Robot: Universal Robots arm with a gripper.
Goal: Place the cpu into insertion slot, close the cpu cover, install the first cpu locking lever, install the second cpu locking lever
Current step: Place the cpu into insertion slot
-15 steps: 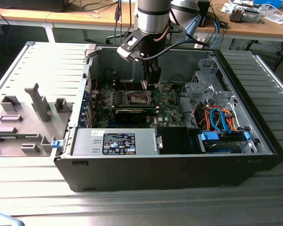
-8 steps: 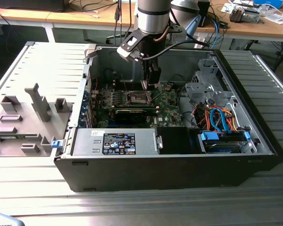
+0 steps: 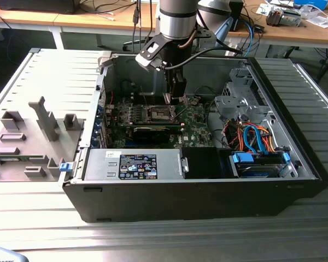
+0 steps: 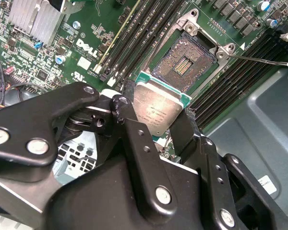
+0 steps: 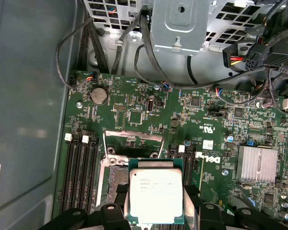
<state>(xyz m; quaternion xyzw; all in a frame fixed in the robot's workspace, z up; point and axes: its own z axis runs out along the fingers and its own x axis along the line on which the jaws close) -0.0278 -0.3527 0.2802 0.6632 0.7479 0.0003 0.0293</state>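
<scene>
Claw point(image 4: 156, 116) pinching cpu point(image 4: 158, 106) by opposite edges, held clear of uncovered insertion slot point(image 4: 185, 62)

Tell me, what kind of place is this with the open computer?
Probably a robotics lab or workshop. An opened computer case lies on a slatted metal table, cluttered wooden desks stand behind, and a robot's end effector holds the cpu over the circuit board.

1. Open black computer case point(image 3: 197, 202) at the exterior view's centre.
2. Grey fixture board point(image 3: 60, 82) lies at its nine o'clock.
3. Labelled power supply point(image 3: 134, 164) at seven o'clock inside; blue drive caddy point(image 3: 257, 164) at four o'clock.
</scene>
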